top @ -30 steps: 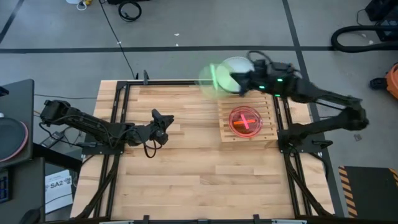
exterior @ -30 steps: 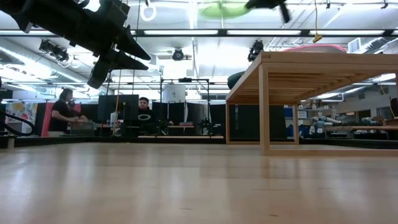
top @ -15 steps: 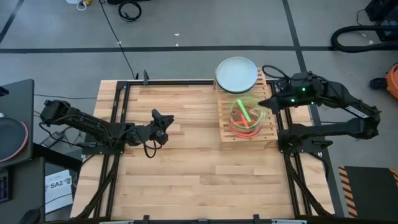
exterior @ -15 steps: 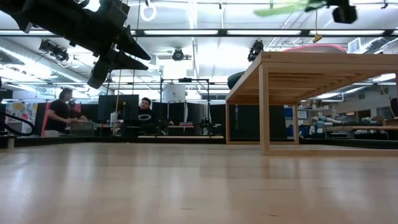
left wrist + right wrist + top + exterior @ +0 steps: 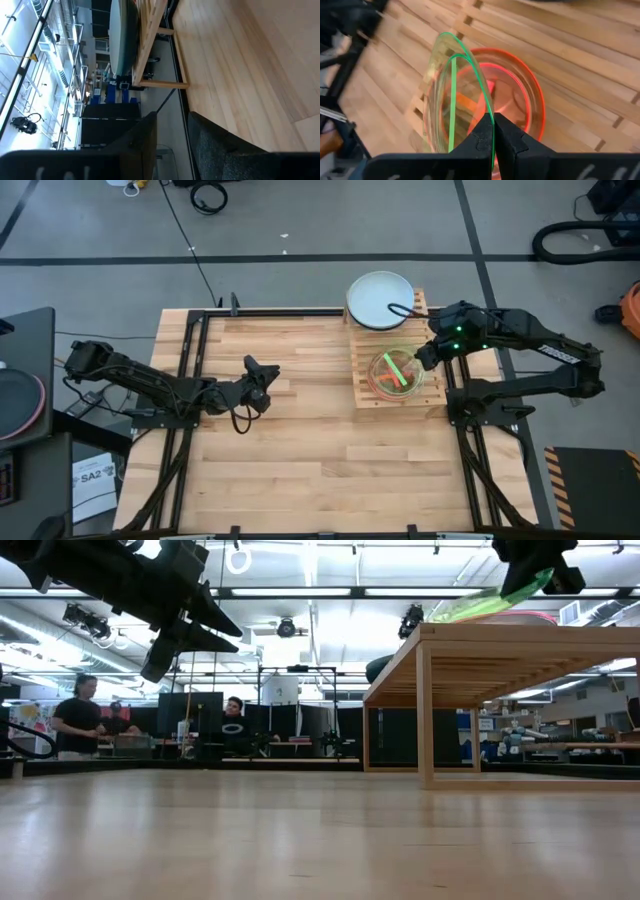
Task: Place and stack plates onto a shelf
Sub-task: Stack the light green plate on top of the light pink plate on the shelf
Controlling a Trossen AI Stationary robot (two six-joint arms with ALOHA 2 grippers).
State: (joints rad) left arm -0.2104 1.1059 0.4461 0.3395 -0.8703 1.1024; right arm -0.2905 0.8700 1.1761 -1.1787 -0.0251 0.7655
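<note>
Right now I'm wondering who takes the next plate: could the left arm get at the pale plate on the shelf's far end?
Probably not easily. The left tool hangs mid-table, well short of the shelf, and the right tool, holding the green plate there, stands close by the pale plate.

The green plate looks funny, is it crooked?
Yes. The green plate is tilted, pinched by its rim in the right gripper above the orange plate on the shelf. It isn't lying flat yet.
</note>
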